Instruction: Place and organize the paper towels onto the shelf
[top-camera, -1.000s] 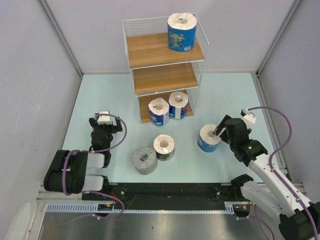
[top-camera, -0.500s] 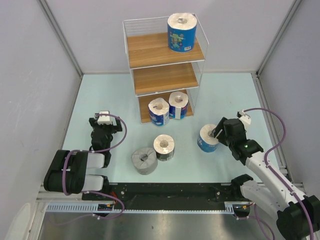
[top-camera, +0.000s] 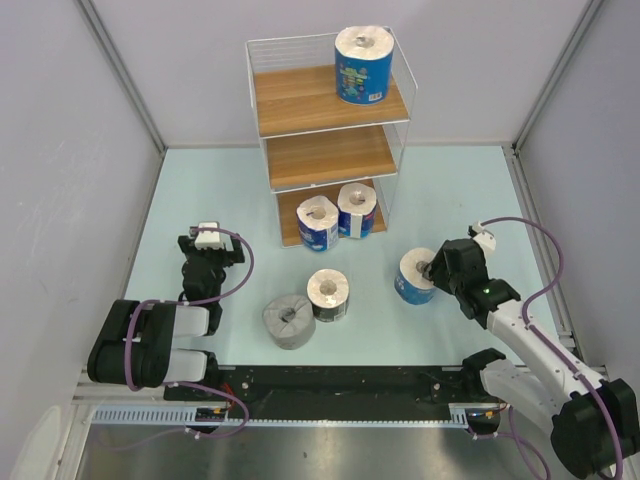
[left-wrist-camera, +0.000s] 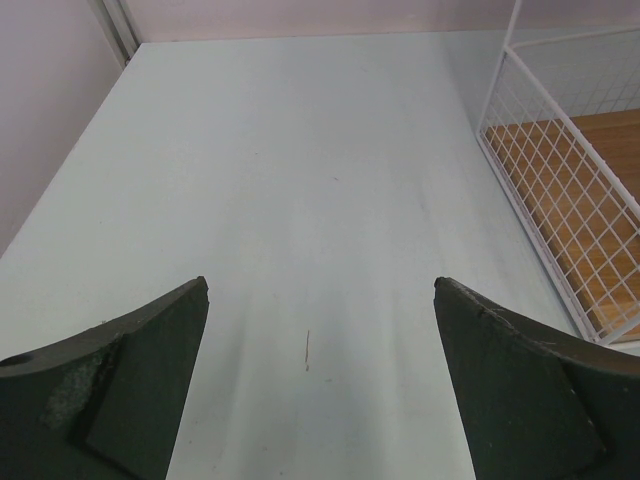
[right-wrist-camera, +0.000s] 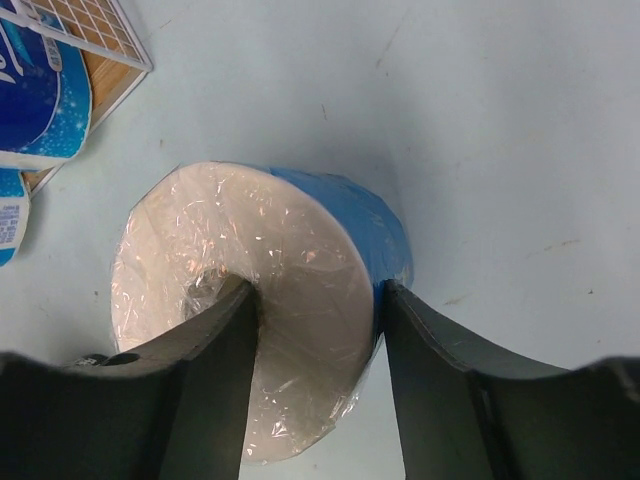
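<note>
As one finger sits in its core, the blue-wrapped roll is pinched by its wall within the right claw, upright on the table, presumably for lifting; the left claw is held wide, empty.

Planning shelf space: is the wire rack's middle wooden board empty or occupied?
Empty, as far as visible: the middle brown wooden board of the white wire rack shows bare wood in the top view.

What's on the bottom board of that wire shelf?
A left blue-wrapped roll and a right blue-wrapped roll stand side by side at its front. The middle board hides anything farther back.
</note>
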